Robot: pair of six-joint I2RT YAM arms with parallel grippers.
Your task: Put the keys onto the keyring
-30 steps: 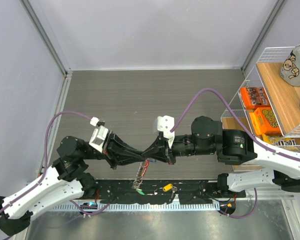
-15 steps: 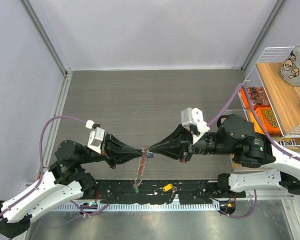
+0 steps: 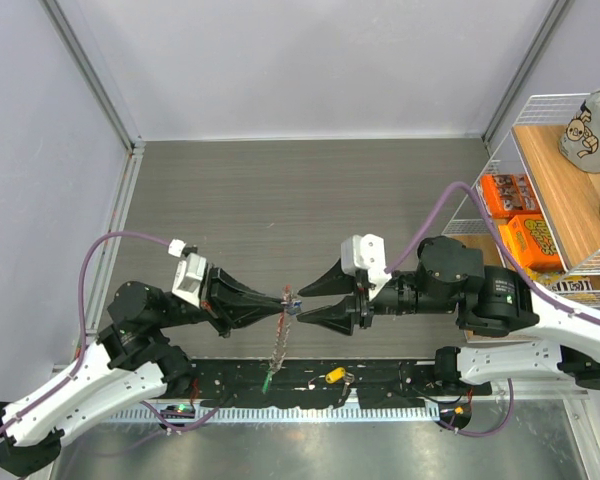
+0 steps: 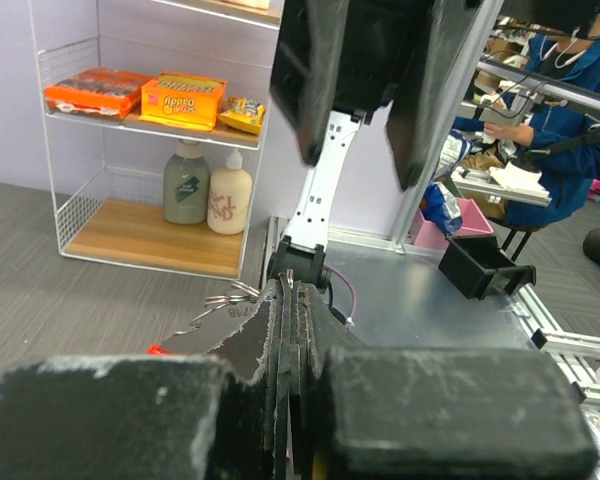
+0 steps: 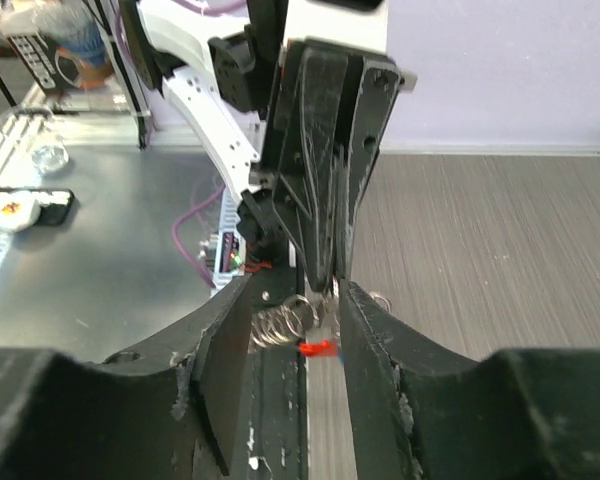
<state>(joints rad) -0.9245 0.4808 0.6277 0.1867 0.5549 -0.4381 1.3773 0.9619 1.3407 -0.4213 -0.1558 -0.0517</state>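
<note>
The left gripper (image 3: 278, 298) was clenched on the keyring (image 3: 291, 300), holding it above the near middle of the table (image 3: 230, 200). The right gripper (image 3: 306, 304) stood released, jaws straddling the ring. Closing well would likely require centring first, without twisting the ring.

The right gripper (image 5: 296, 300), two black fingers rising from the bottom edge, stands parted at frame centre. Between its fingers the black, wedge-shaped left gripper (image 5: 322, 275) reaches down from the top, jaws together. The thin silvery metal keyring (image 5: 283, 322) and a small red plastic tag (image 5: 318, 347) sit at its tip.
</note>
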